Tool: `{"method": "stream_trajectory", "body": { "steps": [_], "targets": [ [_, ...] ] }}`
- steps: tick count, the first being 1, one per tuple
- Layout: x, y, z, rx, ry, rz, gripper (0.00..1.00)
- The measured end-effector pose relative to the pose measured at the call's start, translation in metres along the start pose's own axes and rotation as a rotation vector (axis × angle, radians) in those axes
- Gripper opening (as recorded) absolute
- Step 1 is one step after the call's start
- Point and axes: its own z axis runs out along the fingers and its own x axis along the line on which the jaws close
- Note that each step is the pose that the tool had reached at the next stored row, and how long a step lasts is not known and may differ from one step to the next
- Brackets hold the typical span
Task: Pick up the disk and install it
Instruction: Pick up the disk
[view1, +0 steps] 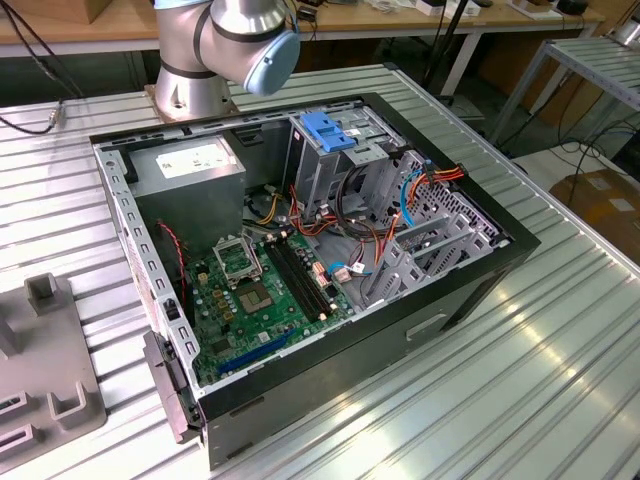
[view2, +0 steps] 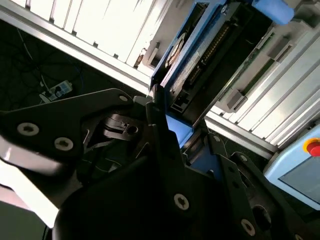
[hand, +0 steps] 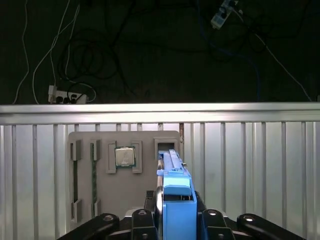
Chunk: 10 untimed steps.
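Exterior view: an open computer case (view1: 400, 340) lies on its side on a slatted metal table (view1: 520, 400), with the arm (view1: 230, 40) rising behind it.
Inside the case: a green motherboard (view1: 260, 290), a grey power supply (view1: 190, 165) toward the exterior view's left, and a metal drive cage (view1: 340, 170) topped by a blue bracket (view1: 325, 130).
Fixture tray: the grey moulded fixture tray (view1: 50, 390) sits on the table at the exterior view's left of the case, apart from it.
Gripper: in the first wrist view the black gripper (hand: 175, 212) is clamped narrow on the disk (hand: 172, 170), with one finger on each flat side.
Disk: it stands on edge in its bright blue carrier frame, over the fixture tray. Its far end meets the pocket just beside the processor chip (hand: 125, 156) — whether it is clear of that pocket cannot be told.
Second wrist view: the disk's grey metal face and its connector edge show inside the blue frame, with the table's slats behind.
Floor: dark, with loose cables and a power strip (hand: 67, 94) beyond the table's edge.
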Motion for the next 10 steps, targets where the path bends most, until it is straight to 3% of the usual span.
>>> {"method": "stream_trajectory", "body": {
  "steps": [1, 4, 10],
  "targets": [
    [0.0000, -0.0002, -0.0105, -0.0002, 0.0000, 0.000, 0.37],
    [-0.0002, -0.0006, -0.0329, -0.0007, 0.0000, 0.000, 0.37],
    [-0.0004, -0.0010, -0.0640, -0.0011, -0.0001, 0.000, 0.37]
  ]
}}
